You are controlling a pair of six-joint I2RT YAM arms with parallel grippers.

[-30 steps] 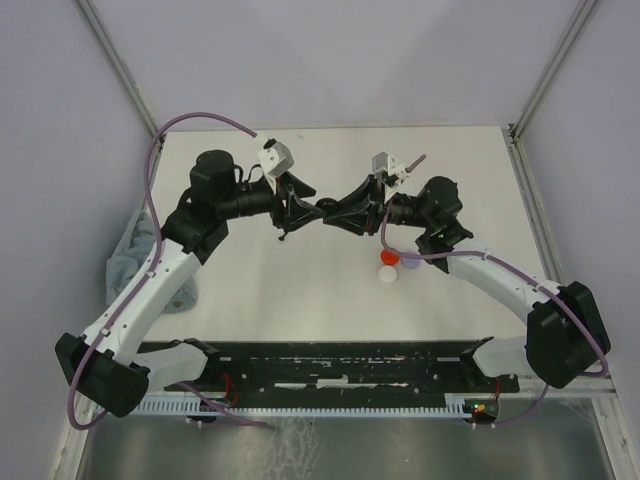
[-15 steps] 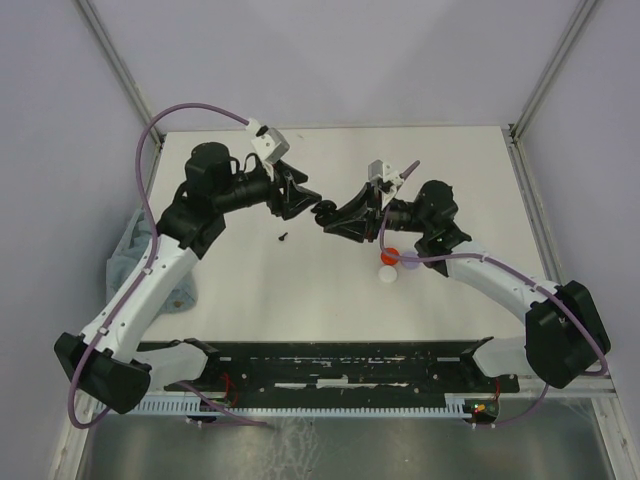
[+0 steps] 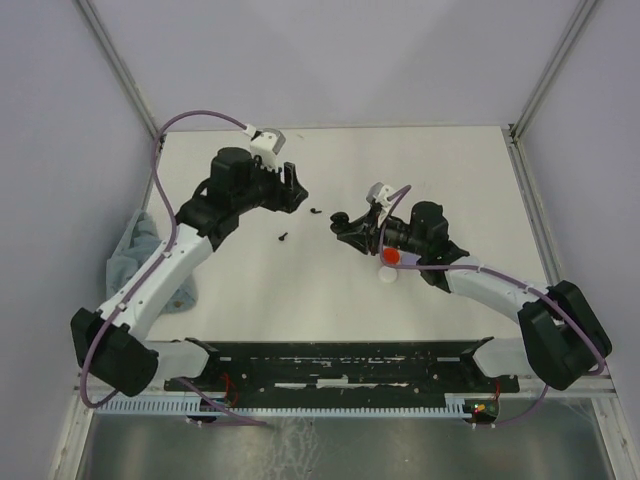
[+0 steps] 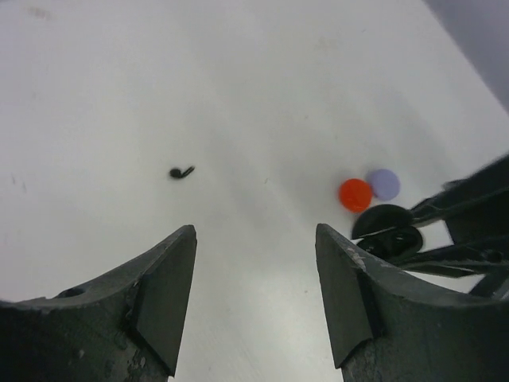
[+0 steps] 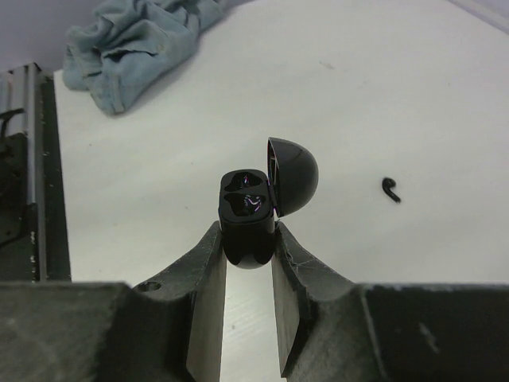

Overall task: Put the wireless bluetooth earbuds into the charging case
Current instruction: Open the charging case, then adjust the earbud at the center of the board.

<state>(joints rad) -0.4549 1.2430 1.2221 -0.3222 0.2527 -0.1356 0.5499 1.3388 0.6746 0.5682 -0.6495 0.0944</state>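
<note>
Top view: a black earbud (image 3: 283, 237) lies on the desk (image 3: 450, 170), apart from both arms.
Left wrist: left jaws wide and empty, the earbud (image 4: 181, 172) beyond them.
Right wrist: right jaws pinch the open black case (image 5: 248, 211).

No legible text, label, brand, number or sign on any surface in view.
</note>
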